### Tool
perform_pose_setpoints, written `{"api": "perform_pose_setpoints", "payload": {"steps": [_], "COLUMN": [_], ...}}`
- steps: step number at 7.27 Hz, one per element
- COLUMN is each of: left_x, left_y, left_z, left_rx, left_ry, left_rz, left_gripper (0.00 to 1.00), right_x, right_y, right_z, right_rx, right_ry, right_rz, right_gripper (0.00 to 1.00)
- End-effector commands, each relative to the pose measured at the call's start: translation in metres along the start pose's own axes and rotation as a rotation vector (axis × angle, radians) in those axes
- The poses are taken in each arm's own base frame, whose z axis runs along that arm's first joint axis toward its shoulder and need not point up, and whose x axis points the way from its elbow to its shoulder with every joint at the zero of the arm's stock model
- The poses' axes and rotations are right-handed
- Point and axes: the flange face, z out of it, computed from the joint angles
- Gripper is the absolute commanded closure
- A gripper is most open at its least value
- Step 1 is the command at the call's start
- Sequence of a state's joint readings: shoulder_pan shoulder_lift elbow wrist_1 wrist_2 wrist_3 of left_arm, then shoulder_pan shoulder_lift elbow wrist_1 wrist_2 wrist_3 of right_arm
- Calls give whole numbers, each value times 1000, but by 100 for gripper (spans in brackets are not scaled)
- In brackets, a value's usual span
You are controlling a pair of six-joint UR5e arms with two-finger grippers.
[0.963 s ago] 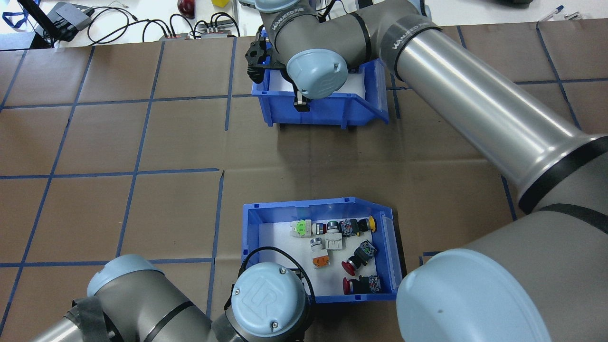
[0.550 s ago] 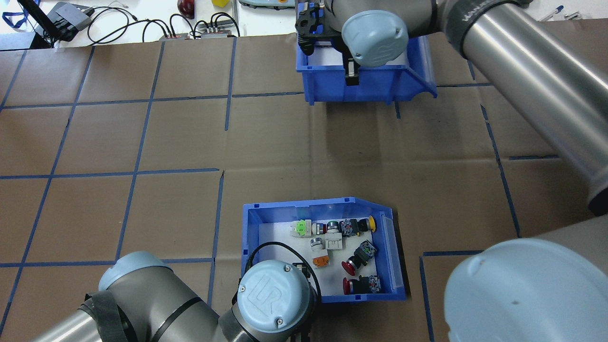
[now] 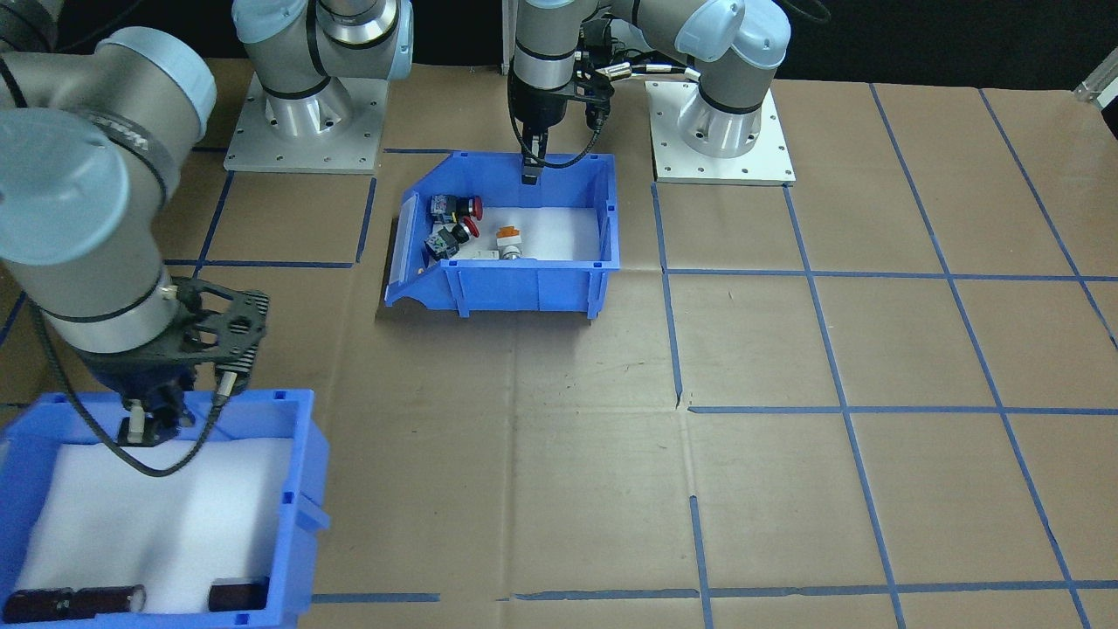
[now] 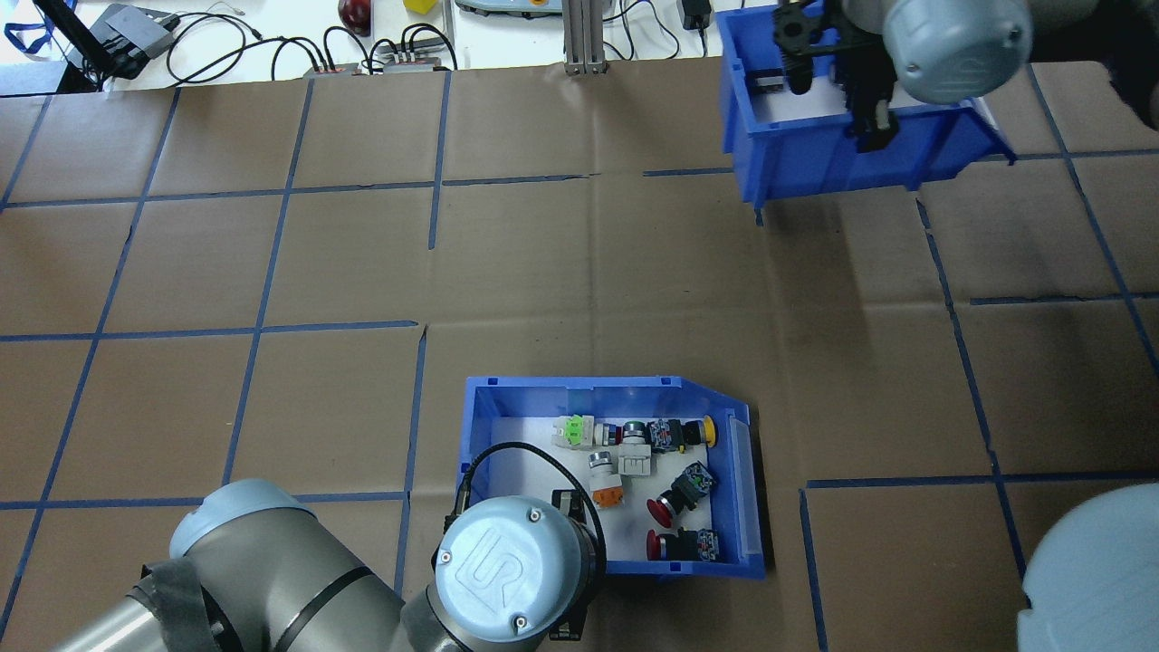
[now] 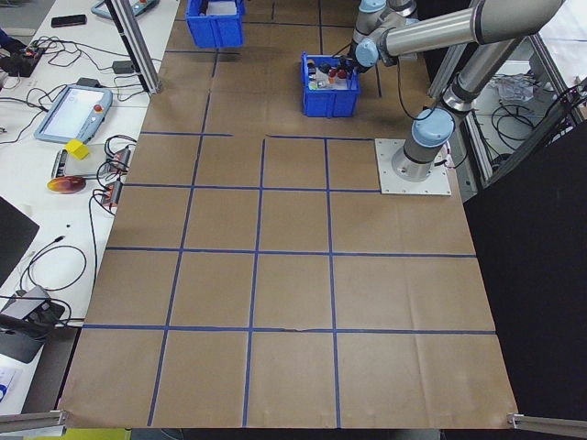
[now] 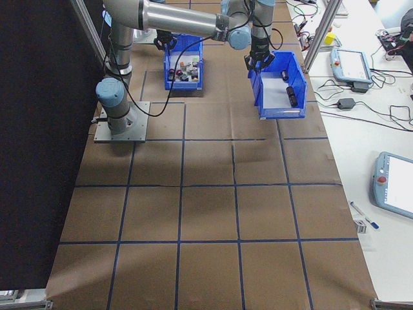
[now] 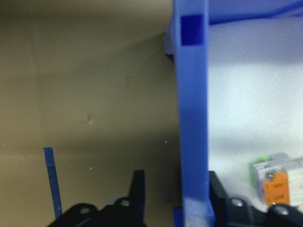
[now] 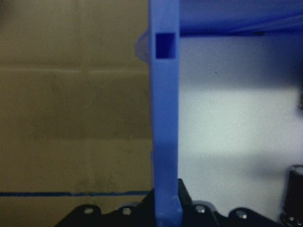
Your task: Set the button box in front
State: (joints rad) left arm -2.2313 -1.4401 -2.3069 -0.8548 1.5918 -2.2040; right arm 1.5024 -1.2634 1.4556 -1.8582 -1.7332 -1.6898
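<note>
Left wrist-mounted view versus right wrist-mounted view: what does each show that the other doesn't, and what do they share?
Only the left wrist view shows the button box wall between the left gripper fingers, with an orange and a green switch on white foam.

Only the right wrist view shows the other blue bin wall pinched in the right gripper, with a dark cylinder at the edge.

Both show an upright blue wall, white liner on its right, brown paper and blue tape on its left.
</note>
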Motion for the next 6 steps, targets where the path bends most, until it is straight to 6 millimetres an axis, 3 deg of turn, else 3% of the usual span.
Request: {"api": "perform_pose_setpoints", "payload": {"steps": [1,3,5,6], "left_x": [55,130,223,266], "left_y": [-23,-49,-54,-47], "left_z": [-19,-39,-31,-30], "left_rx": [40,28,-17,-33], "left_ry": [86,130,117,132], "left_rz": [-35,-67,-104,-114], "left_gripper": [100,100,100,100], "right_x": [-56,-112,-149,-159], "right_y": [58,64,61,59], "right_z": [8,14,18,21], "right_rx": [6,11,22,23], "right_ry": [-43,-59,-53,-58], "right_rz": [-20,18,37,43], "right_gripper": [92,92,92,92]}}
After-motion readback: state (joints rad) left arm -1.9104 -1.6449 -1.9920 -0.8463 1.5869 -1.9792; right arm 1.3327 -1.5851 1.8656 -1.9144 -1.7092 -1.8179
